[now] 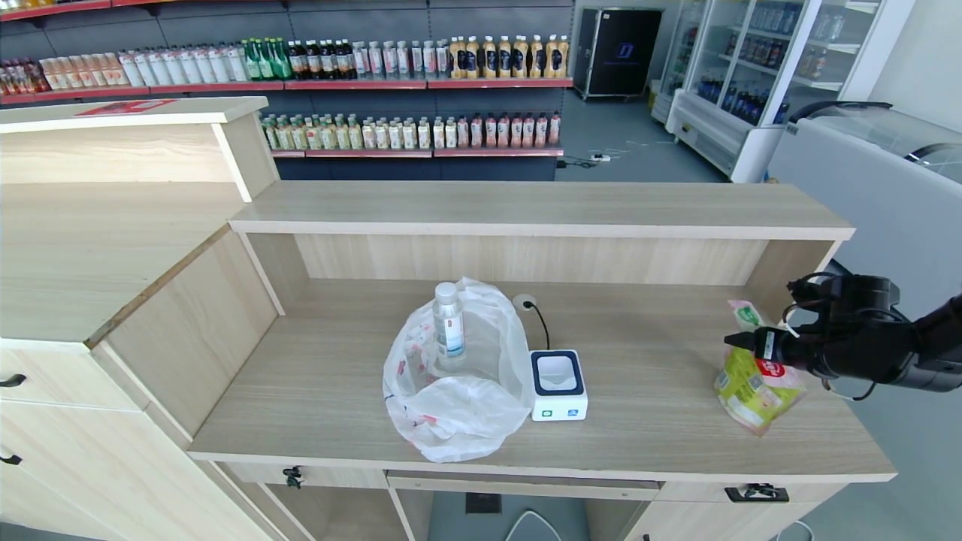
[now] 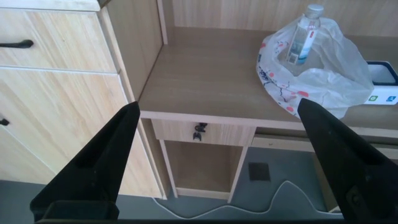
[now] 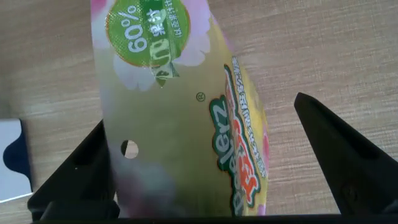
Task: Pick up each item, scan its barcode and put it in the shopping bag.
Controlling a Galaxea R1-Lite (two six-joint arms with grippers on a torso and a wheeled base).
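So: right gripper straddling snack pouch, 1 bottle in the bag

Left side first. Side cabinet [image 1: 45, 421] with dark drawer handles stands at the left end of the counter [image 1: 661, 421], with a taller wooden block above it.

Left gripper [image 2: 217, 104] sits off the counter's front, toward that left end. Its 2 fingers [image 2: 99, 168] are spread wide and empty. From its wrist view the cabinet drawers, the counter top and the bag all show ahead of it.

Mid-counter: white plastic shopping bag [image 1: 451, 406], mouth open upward, sides slumped. 1 clear water bottle [image 1: 449, 319] stands upright inside it, toward the back, white cap on top.

Just right of the bag, touching or nearly touching its plastic: white barcode scanner [image 1: 558, 383], dark-framed window facing up. Its black cable [image 1: 539, 323] runs back to a grommet in the counter top.

Well apart from the scanner, near the counter's right end: yellow-green snack pouch [image 1: 751, 383]. It is tilted, bottom corner toward the front edge, top toward the back wall. Can't tell if the bottom rests on the wood or is just off it.

Right gripper [image 1: 751, 346] is at the pouch's upper half, coming in from the right. Wrist view: pouch sits between the 2 fingers. 1 finger [image 3: 81, 174] is against the pouch side and the other [image 3: 342, 155] stands off it, with bare counter showing in the gap. So the jaws are parted around the pouch, not clamped.

Behind: store shelves [image 1: 413, 83] lined with bottles, glass-door coolers [image 1: 751, 68] at back right.
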